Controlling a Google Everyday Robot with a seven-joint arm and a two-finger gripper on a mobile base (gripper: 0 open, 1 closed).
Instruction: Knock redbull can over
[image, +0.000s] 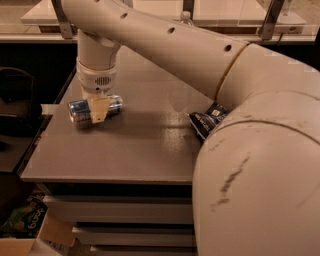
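Observation:
The redbull can, blue and silver, lies on its side near the left edge of the grey table, pointing left to right. My gripper hangs straight down over the can's middle, and one tan finger stands in front of the can. The clear water bottle shows only as a cap behind my arm at the back of the table.
A dark blue chip bag lies on the table's right part, half hidden by my arm. My large white arm fills the right side of the view. A box with a green bag stands on the floor at lower left.

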